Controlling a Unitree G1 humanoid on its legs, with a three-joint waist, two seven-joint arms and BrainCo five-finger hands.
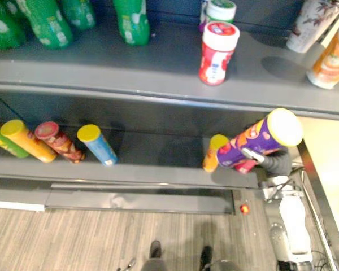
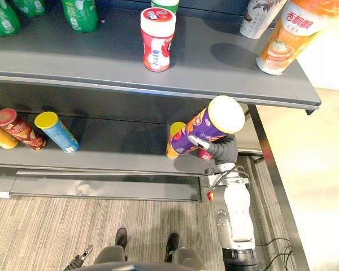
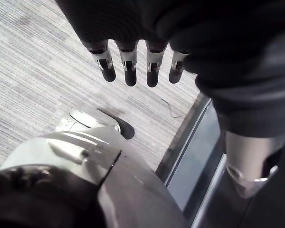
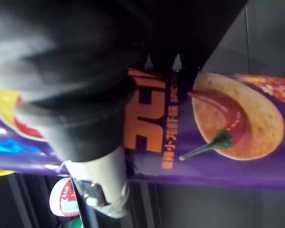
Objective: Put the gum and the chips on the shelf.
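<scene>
Right hand [image 2: 220, 149] wrapped round purple chips can [image 2: 206, 125], at right end of lower shelf [image 2: 118, 152]. Can tilted: base points far-left into shelf, just beside orange can [image 2: 172, 148]; lid near-right. Left hand [image 3: 129, 61] slack-fingered, empty, low over floor, well apart.

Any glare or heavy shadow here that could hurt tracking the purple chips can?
Right eye view: the purple chips can has its lid washed near white; the smooth pale surface to its right is bright too. Left eye view: the lower shelf sits in shade under the upper shelf. Right wrist view: the right robot hand covers much of the can.
</scene>
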